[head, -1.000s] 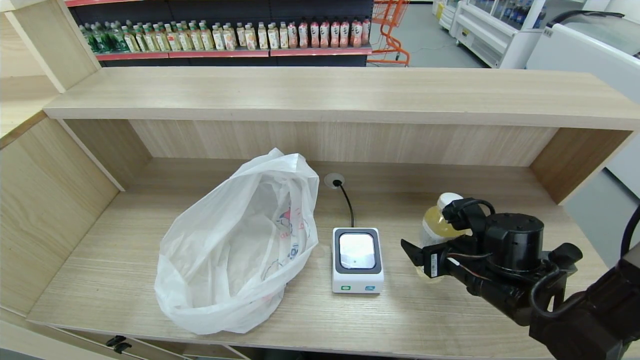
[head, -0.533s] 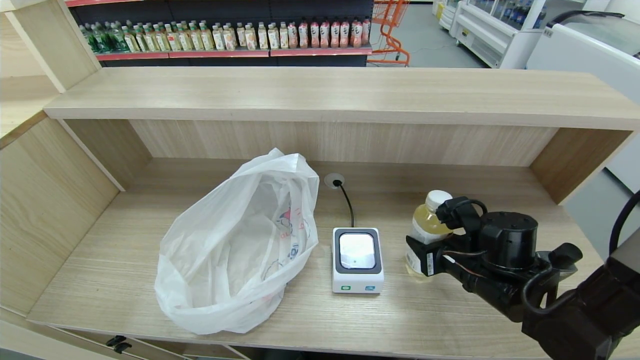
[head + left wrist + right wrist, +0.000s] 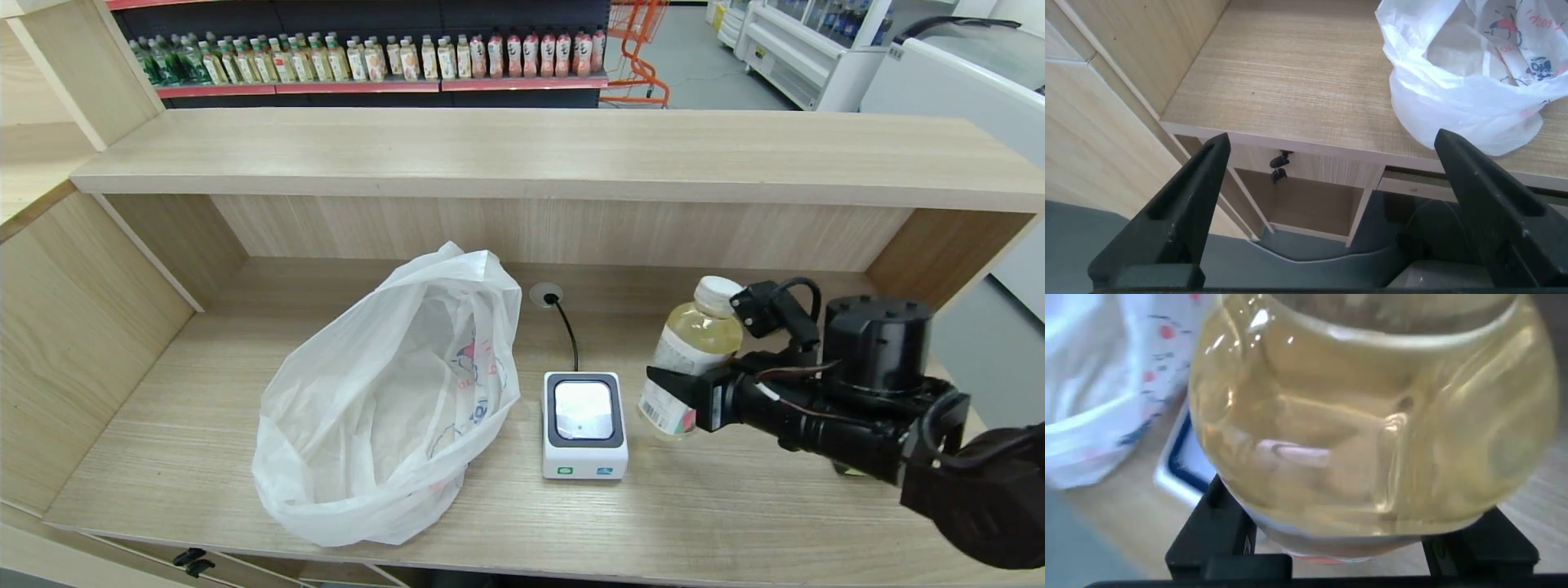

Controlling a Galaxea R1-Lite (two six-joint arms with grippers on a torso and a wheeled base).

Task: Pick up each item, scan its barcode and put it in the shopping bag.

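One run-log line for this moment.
right end effector: shut on tilted clear plastic bottle of yellow drink | white barcode scanner: left of bottle | white plastic shopping bag: open | left end effector: open

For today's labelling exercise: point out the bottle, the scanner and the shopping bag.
bottle (image 3: 700,337), head view, its yellow shoulder.
scanner (image 3: 583,408), head view, its glass window.
shopping bag (image 3: 351,510), head view, its near wall.
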